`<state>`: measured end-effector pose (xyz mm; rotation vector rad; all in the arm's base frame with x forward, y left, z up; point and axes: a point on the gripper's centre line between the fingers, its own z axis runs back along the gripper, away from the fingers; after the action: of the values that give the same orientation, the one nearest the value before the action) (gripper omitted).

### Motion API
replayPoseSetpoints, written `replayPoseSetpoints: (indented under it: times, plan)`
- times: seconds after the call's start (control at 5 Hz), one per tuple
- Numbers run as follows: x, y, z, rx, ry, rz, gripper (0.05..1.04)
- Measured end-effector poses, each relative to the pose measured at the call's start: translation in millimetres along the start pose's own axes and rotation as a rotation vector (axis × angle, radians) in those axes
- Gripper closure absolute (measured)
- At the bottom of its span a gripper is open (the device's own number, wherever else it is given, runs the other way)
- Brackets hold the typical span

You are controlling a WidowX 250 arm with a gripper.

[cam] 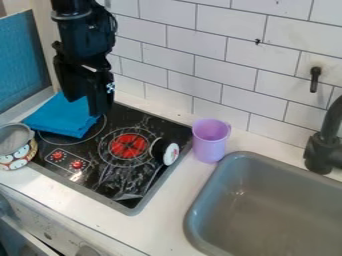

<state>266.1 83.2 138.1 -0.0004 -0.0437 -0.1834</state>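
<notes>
The black gripper (91, 94) hangs at the upper left, in front of the tiled wall and over the back left of the stove. Below and behind it lies a folded blue cloth (63, 119), partly on the black stove top (107, 175). I cannot tell whether the gripper touches the cloth. A small black object with a white, patterned round end (171, 154) rests tilted at the stove's right side, by the red burner. Just right of the stove stands a purple cup (211, 140) with its handle to the right.
A grey sieve-like bowl (15, 137) sits over a patterned round container (20, 159) at the left edge. The grey sink (287, 215) fills the lower right, with a black faucet (324, 145) beside it. White tiles (227, 55) rise behind the counter (167, 220).
</notes>
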Motion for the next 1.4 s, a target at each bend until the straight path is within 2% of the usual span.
replayPoseSetpoints:
  times: [0.2, 0.4, 0.6, 0.8, 1.0, 1.2, 1.4]
  plan:
    - [-1.3, -0.8, -7.8, -0.015, 0.025, 0.006, 0.083]
    - [10.7, -13.2, -18.5, 0.001, 0.077, 0.018, 0.083]
    - [33.3, -34.7, -25.5, 0.008, 0.074, -0.051, 0.083]
    - [44.8, -45.7, -40.9, 0.005, 0.132, -0.02, 0.083]
    - [58.2, -48.6, -44.8, 0.011, 0.051, -0.037, 0.083]
    - [62.5, -50.8, -48.0, 0.001, 0.032, -0.05, 0.083]
    - [65.6, -59.5, -51.9, 0.002, 0.034, -0.059, 0.083]
